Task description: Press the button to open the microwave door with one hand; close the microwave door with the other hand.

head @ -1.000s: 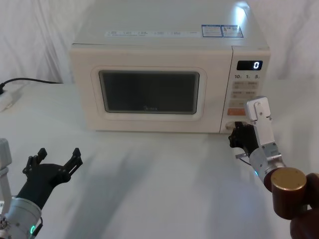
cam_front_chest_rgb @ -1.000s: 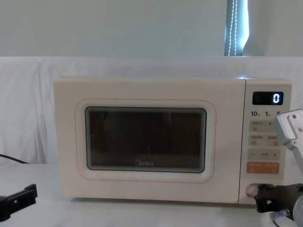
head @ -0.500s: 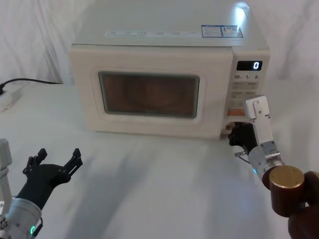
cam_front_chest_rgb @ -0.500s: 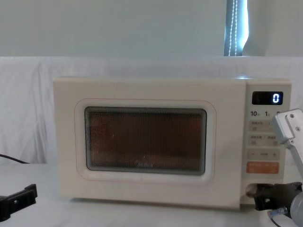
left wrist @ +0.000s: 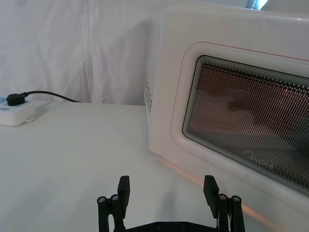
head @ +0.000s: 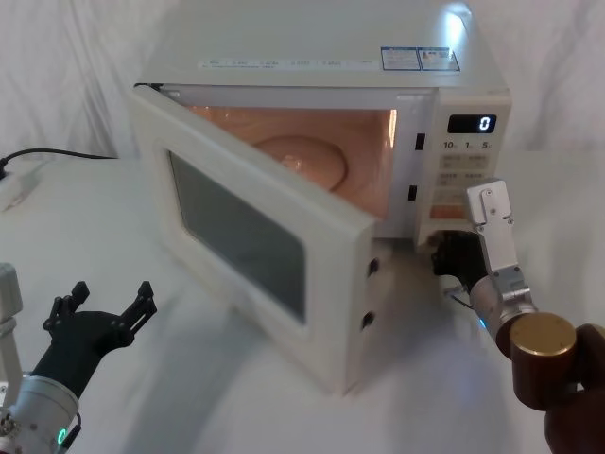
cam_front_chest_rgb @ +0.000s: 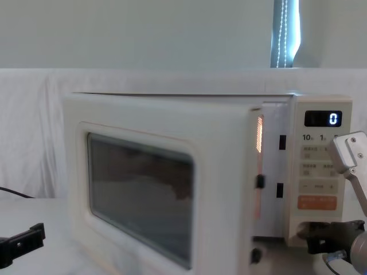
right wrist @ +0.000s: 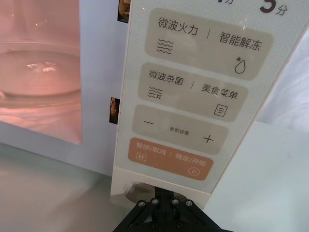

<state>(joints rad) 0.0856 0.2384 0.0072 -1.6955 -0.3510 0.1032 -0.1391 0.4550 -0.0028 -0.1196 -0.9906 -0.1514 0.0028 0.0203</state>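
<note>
The cream microwave door (head: 246,236) with its dark mesh window stands swung out to the front left, hinged on its left side; it also shows in the chest view (cam_front_chest_rgb: 143,200) and the left wrist view (left wrist: 241,121). My right gripper (head: 442,253) is shut, its tips against the button (right wrist: 137,189) at the bottom of the control panel, below the orange key (right wrist: 169,158). The gripper largely hides the button. My left gripper (head: 112,293) hovers open over the table at the front left, apart from the door, with nothing between its fingers (left wrist: 124,186).
The lit cavity shows a glass turntable (head: 302,161). The display (head: 473,124) reads 0. A white power strip with a black cable (left wrist: 17,108) lies at the far left. The open door's free edge (head: 359,312) reaches out over the middle of the table.
The door has popped open and swung wide toward the front left, with the cavity light on. My right gripper stays at the button. The left gripper has not moved.
</note>
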